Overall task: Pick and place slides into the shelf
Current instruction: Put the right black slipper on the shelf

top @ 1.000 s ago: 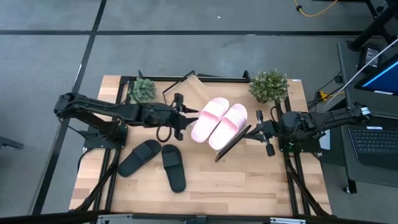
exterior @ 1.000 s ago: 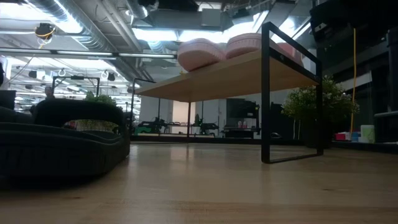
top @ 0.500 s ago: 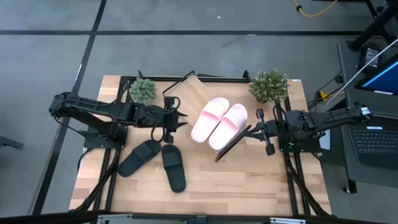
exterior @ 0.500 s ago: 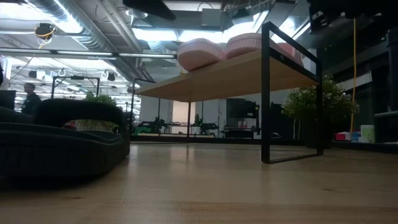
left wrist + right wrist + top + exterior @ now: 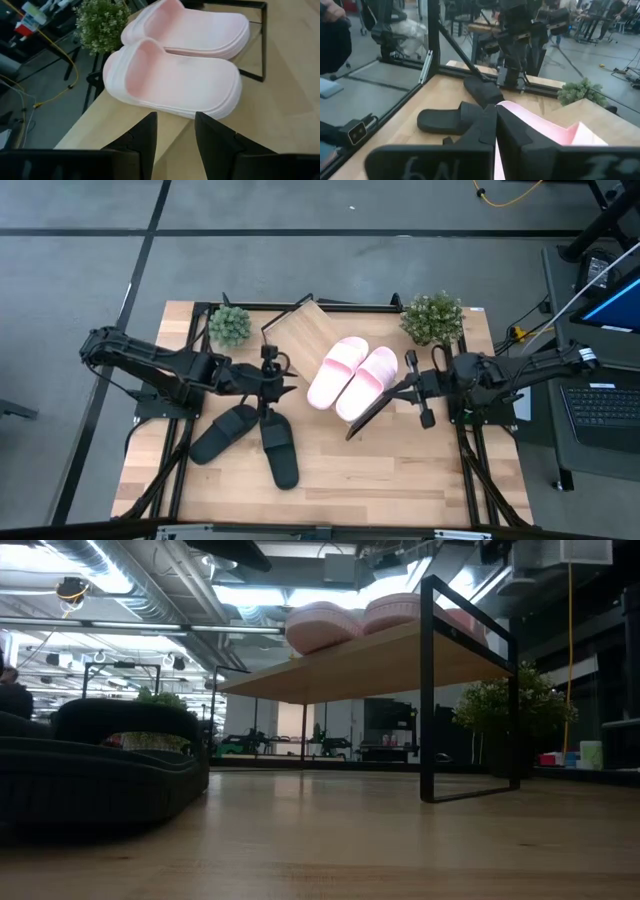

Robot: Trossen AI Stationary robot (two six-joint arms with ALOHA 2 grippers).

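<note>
Two pale pink slides (image 5: 335,370) (image 5: 368,375) lie side by side, soles down, on the light wood shelf (image 5: 305,330). They also show in the low view (image 5: 325,625) and the left wrist view (image 5: 175,85). Two black slides (image 5: 225,432) (image 5: 280,448) lie soles down on the tabletop, near left of the shelf. My left gripper (image 5: 287,378) (image 5: 175,137) is open and empty, left of the shelf and above the black slides. My right gripper (image 5: 405,385) (image 5: 496,120) is shut and empty at the shelf's right end.
Two small potted plants (image 5: 230,325) (image 5: 432,317) stand at the table's far edge, on either side of the shelf. The shelf's black metal frame (image 5: 428,690) stands on the tabletop. Bare tabletop (image 5: 400,470) lies near and right of the black slides.
My left gripper has drawn back from the pink slides toward the table's left edge and a little toward the near edge, over the black slides. My right gripper has shifted slightly toward the shelf. The slides have not moved.
</note>
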